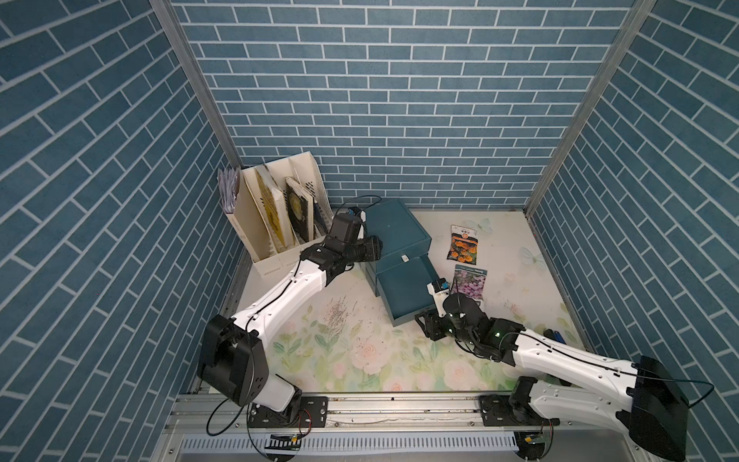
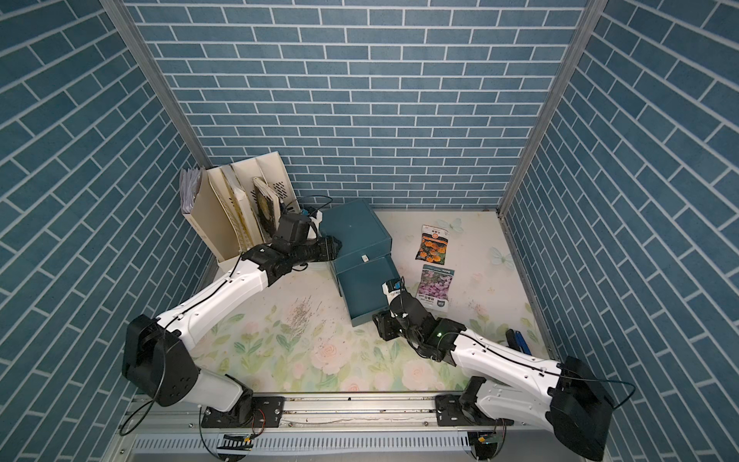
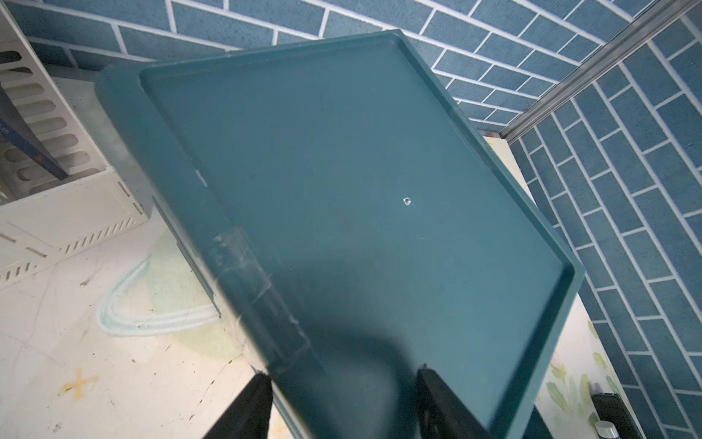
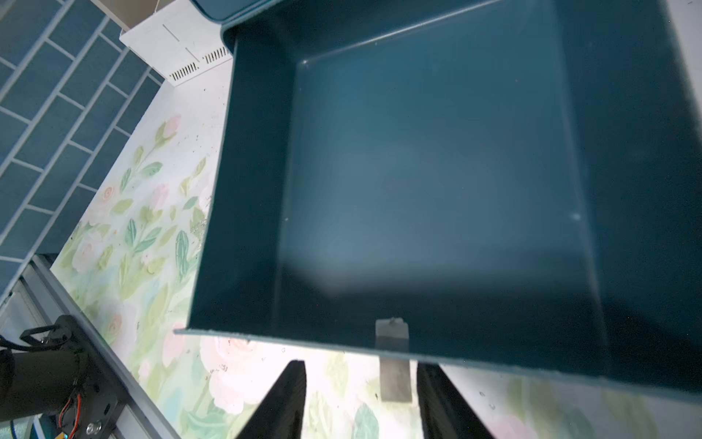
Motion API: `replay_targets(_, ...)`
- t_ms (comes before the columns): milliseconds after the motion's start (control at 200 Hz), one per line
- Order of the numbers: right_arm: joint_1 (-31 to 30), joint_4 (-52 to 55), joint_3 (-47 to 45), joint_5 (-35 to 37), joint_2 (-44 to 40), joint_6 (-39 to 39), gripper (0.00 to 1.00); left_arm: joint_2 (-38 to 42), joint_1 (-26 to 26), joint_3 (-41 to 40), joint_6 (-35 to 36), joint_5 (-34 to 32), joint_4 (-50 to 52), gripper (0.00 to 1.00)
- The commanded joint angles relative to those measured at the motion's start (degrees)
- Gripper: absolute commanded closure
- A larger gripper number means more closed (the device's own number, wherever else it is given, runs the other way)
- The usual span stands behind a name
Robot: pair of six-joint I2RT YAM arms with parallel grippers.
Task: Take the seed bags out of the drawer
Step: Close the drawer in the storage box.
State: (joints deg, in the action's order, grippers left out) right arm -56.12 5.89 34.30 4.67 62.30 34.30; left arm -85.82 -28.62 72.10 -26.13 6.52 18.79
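Floral tabletop (image 1: 360,320), left end effector (image 3: 342,374) open against cabinet (image 1: 394,228), purple seed bag (image 1: 474,280) partly hidden

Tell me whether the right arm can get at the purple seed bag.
Likely yes: the purple seed bag lies flat and uncovered on the table beside the right gripper, clear of the drawer.

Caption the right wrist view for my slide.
Open right tool flanks the pull tab of an empty teal drawer over the floral tabletop.
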Motion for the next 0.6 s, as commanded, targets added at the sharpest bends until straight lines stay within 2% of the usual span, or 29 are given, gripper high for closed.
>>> replay_targets(0, -0.27, -3.5, -0.07, 3.18, 0.51, 0.01, 0.51, -1.81, -0.23, -0.55, 2.34, 0.56, 5.75, 0.36)
replay_targets(595, 1.31, -9.8, 5.41, 4.21, 7.36, -6.76, 0.54, -1.89, -0.21, -0.85, 3.54, 1.34, 6.35, 0.36)
